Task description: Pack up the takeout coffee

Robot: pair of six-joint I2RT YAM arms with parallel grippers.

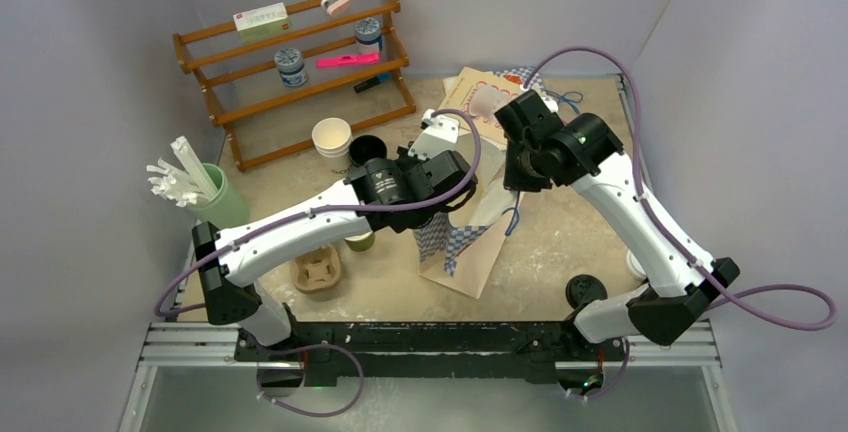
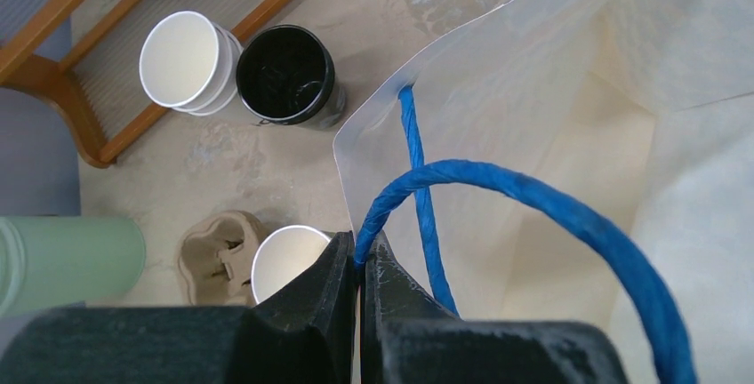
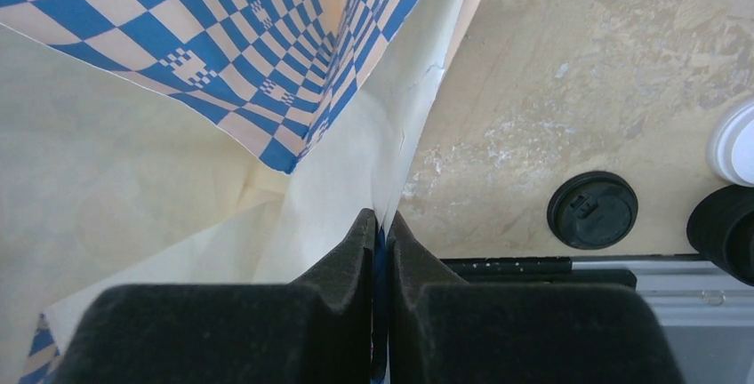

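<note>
While both arms pinch the mouth of the paper bag [image 1: 475, 252], nothing is yet packed: this looks like the bag-opening step. Nearest the arm bases, the round black plastic sip lid [image 3: 592, 210] lies flat on the mottled beige table [image 1: 560, 242], near the right arm's base and well apart from its cup. On the left side a moulded pulp cup carrier [image 2: 213, 255] sits beside a green cup [image 2: 286, 264] with a white inside. At mid-table the left gripper [image 2: 360, 246] has its dark pads pressed together on the bag's thin rim, where the twisted blue rope handle [image 2: 533, 193] loops out. The right gripper [image 3: 381, 220] is likewise clamped on another edge, a crease of cream paper rising from between its pads. The bag is stiff matte paper, blue-and-cream checked on one face (plain cream on the other). Beyond it stands the small black paper cup [image 2: 286, 76], open-topped and dark inside, just beside a stack of white cups [image 2: 187, 60] in front of the wooden rack [image 1: 300, 62]. Next, by this showing, the rims need drawing apart until the mouth gapes, and one gripper must let go to fetch cup and lid.
</note>
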